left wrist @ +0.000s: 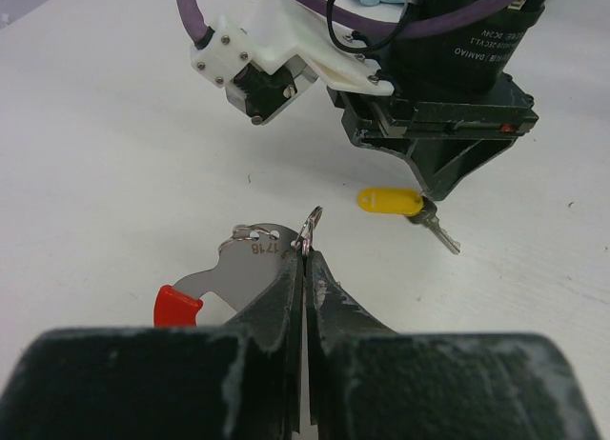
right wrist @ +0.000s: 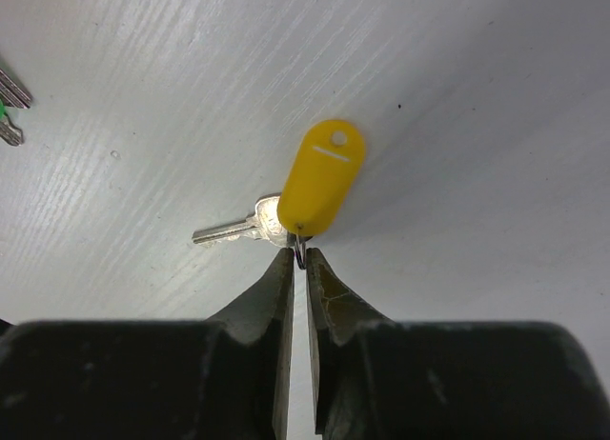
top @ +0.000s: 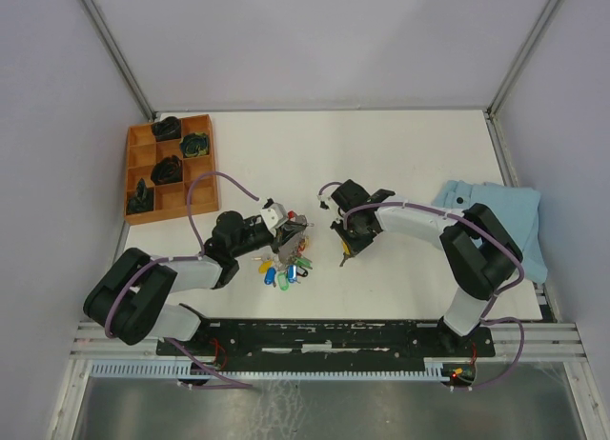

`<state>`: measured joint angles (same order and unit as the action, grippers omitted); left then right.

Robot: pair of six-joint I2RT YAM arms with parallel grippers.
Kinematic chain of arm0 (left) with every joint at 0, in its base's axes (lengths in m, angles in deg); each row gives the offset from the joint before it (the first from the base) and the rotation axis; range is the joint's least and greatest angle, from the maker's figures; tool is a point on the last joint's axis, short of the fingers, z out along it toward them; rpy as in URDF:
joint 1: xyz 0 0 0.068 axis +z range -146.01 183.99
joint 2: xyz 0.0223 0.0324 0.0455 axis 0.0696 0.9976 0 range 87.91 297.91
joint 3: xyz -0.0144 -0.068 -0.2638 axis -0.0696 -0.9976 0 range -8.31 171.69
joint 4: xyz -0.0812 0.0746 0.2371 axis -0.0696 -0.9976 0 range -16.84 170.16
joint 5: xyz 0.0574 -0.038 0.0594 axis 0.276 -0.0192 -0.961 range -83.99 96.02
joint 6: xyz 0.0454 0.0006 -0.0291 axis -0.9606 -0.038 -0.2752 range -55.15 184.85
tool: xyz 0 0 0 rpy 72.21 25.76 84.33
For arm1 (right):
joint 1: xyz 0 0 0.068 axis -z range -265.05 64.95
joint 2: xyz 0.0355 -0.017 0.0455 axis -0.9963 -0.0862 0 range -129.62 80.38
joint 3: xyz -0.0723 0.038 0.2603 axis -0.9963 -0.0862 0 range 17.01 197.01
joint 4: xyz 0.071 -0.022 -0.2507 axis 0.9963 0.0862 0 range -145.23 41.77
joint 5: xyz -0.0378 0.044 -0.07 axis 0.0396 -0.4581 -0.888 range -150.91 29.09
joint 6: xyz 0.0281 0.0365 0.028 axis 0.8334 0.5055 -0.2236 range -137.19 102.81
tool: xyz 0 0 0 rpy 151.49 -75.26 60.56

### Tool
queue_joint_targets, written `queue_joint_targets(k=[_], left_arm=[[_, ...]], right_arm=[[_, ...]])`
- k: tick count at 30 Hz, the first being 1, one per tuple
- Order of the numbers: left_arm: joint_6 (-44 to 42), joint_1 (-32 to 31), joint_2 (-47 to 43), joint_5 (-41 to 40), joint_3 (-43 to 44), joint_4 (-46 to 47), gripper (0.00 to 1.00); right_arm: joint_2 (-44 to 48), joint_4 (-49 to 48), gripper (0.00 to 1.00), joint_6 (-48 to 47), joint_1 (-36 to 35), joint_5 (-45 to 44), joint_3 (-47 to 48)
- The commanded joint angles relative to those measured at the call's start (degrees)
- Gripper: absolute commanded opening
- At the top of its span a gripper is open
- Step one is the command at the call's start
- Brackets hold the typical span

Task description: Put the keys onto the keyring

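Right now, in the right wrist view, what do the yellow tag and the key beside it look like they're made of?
The yellow tag looks like plastic: smooth, opaque, evenly coloured, with a soft sheen, rounded moulded edges and a small hole. The key looks like metal: silvery, bright, with a thin notched blade that catches the light. Which metal cannot be told.

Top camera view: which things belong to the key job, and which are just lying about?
Job: yellow-tagged silver key, pile of colour-tagged silver keys, grey metal keyring with red piece.
Lying about: orange compartment tray, light blue cloth.
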<state>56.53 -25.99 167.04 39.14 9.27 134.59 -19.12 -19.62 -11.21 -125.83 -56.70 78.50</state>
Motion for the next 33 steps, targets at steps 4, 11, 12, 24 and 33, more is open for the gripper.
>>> queue_joint_targets(k=[4,11,12,24,33], left_arm=[[0.5,0.2,-1.4,0.4,0.6,2.0,0.03],[0.5,0.2,-1.4,0.4,0.6,1.9,0.03],[0.5,0.2,-1.5,0.4,0.6,1.9,0.03],[1.0,0.2,-2.3,0.8,0.2,2.8,0.03],[0.9,0.2,-2.2,4.1,-0.6,5.2,0.03]], right_arm=[[0.9,-1.3,0.16,0.5,-0.2,-1.1,0.0],[1.1,-1.4,0.01,0.4,-0.1,-1.7,0.2],[1.5,-1.3,0.01,0.3,-0.2,-1.9,0.0],[14.9,-3.5,0.01,-11.4,-0.2,-0.2,-1.8],[24.1,-19.2,0.01,-21.0,-0.3,9.4,-10.4]])
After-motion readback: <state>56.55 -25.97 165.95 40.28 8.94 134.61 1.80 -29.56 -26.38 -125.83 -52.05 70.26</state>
